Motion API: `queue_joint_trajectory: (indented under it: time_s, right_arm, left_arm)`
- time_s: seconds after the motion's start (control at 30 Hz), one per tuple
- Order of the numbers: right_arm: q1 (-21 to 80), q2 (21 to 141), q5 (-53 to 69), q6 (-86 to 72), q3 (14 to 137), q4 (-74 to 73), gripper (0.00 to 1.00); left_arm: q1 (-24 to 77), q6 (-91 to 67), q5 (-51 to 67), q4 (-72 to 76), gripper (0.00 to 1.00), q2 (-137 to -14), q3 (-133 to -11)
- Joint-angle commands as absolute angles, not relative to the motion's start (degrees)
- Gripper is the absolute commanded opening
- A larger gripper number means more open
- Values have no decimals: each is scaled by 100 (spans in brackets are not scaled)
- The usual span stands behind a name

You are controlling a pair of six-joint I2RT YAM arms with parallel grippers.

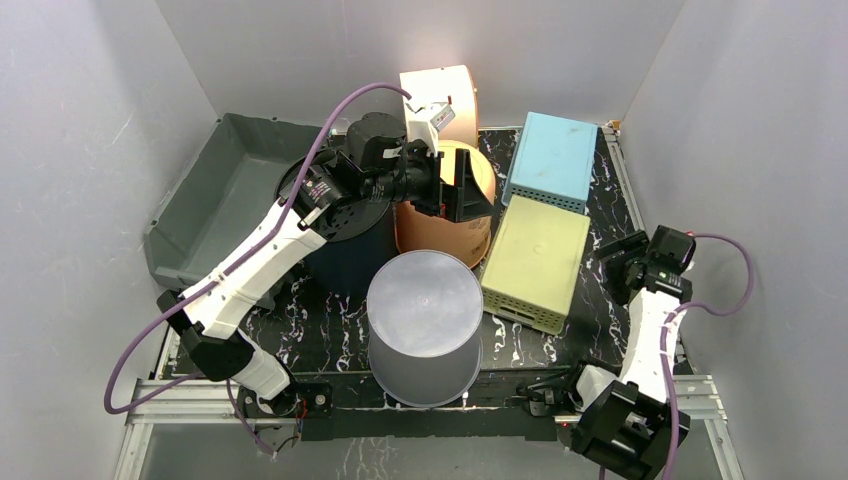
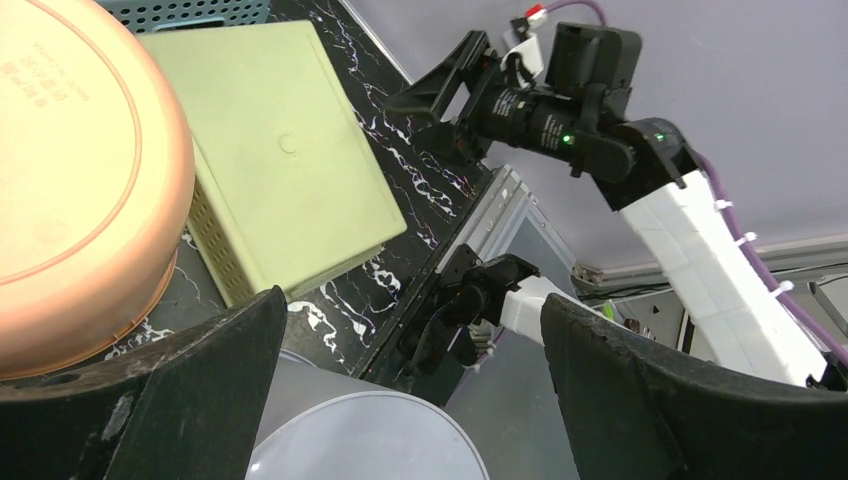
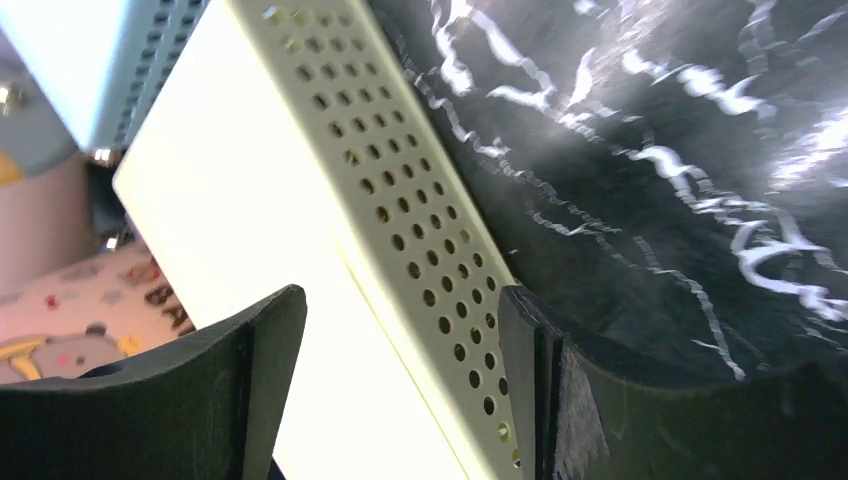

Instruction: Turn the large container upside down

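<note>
The biggest container in view is a dark grey tub (image 1: 225, 190) at the back left, open side up and tipped against the wall. A pale green perforated basket (image 1: 535, 262) (image 2: 290, 170) (image 3: 300, 200) lies bottom up at the right. My right gripper (image 1: 612, 255) (image 3: 400, 310) is open, its jaws just clear of the green basket's right edge and holding nothing. Above an orange bucket (image 1: 440, 240) (image 2: 70, 170) that lies bottom up, my left gripper (image 1: 455, 190) (image 2: 412, 305) hangs wide open and empty.
A grey bucket (image 1: 425, 320) (image 2: 370, 440) stands bottom up at the front centre. A blue basket (image 1: 552, 160) lies behind the green one. A dark navy container (image 1: 350, 255) sits under the left arm, and a tan container (image 1: 445, 95) stands at the back wall.
</note>
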State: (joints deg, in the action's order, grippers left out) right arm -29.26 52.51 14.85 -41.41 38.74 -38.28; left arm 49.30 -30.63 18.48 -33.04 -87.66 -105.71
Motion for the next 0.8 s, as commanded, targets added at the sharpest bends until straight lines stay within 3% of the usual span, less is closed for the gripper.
queue_joint_trajectory:
  time_s: [0.0,0.13,0.23,0.4,0.63,0.77]
  right_arm:
    - [-2936,5219,-15,-4007,4854,-4339,69]
    - [-2936,5388,798,-3611,5381,-3963,71]
    - [-2666,5608,2811,-3345,5537,-3071,74]
    - [-166,5847,1495,-3006,6656,-3175,84]
    - [2068,6689,1380,-2630,8230,-4103,86]
    - [3236,7041,1326,-2393,9108,-4961,87]
  left_arm:
    - [4928,-2979,1977,-3365,98,-8784,-10804]
    - [4926,-2900,1971,-3568,98,-8991,-11135]
    - [4921,-2731,1575,-4025,98,-9082,-11330]
    - [4913,-2473,512,-5120,98,-9414,-12027]
    - [4451,-2611,-251,-5675,98,-9221,-12989]
    - [4242,-2730,-786,-5615,98,-8888,-12894]
